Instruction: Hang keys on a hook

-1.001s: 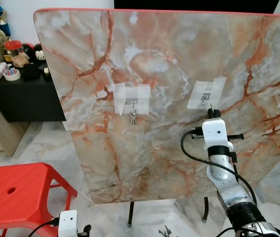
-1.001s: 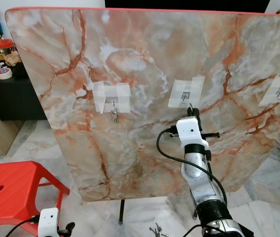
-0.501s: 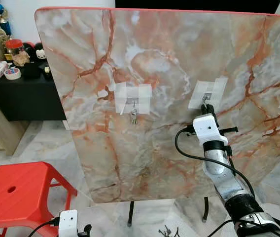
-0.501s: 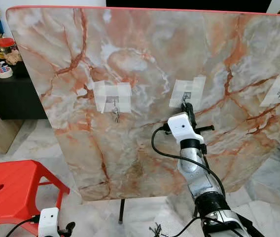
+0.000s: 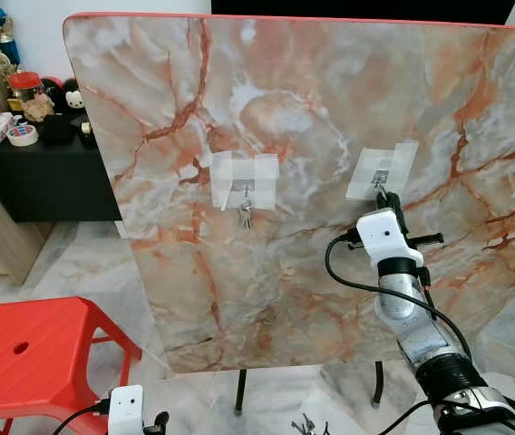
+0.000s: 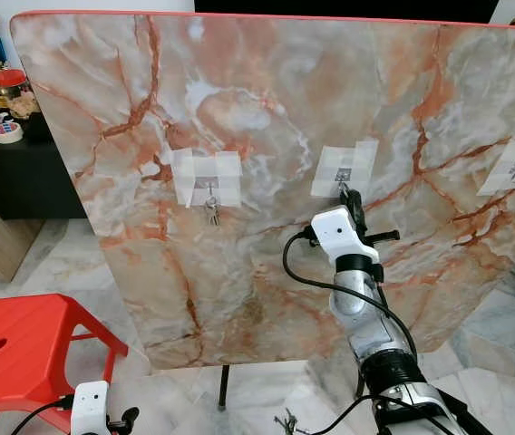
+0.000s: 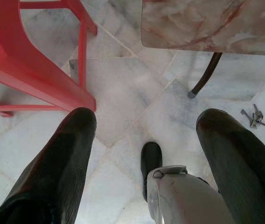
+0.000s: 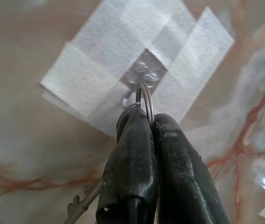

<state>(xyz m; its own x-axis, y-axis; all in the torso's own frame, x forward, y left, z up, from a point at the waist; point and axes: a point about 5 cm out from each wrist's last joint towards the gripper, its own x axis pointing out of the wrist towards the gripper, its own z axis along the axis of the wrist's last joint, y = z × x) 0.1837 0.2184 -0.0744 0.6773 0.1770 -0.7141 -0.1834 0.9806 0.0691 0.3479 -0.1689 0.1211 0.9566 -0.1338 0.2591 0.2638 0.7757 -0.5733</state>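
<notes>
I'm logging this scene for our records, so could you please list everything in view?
Upright marble-patterned board: one, peach and white, on dark legs.
Metal hooks under white tape: three, across the board.
Hung silver keys: one bunch, on the left hook.
Silver key ring: one, at the middle hook.
Loose silver keys: one bunch, on the floor.
Red plastic stool: one, lower left.
Black cabinet: one, cluttered, far left.
Right gripper: shut on the key ring.
Left gripper: open, low over the floor.

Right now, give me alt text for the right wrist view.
The right gripper, shut on a key ring, holds it up against the metal hook taped to the marble board. A key dangles beside the gripper.
</notes>
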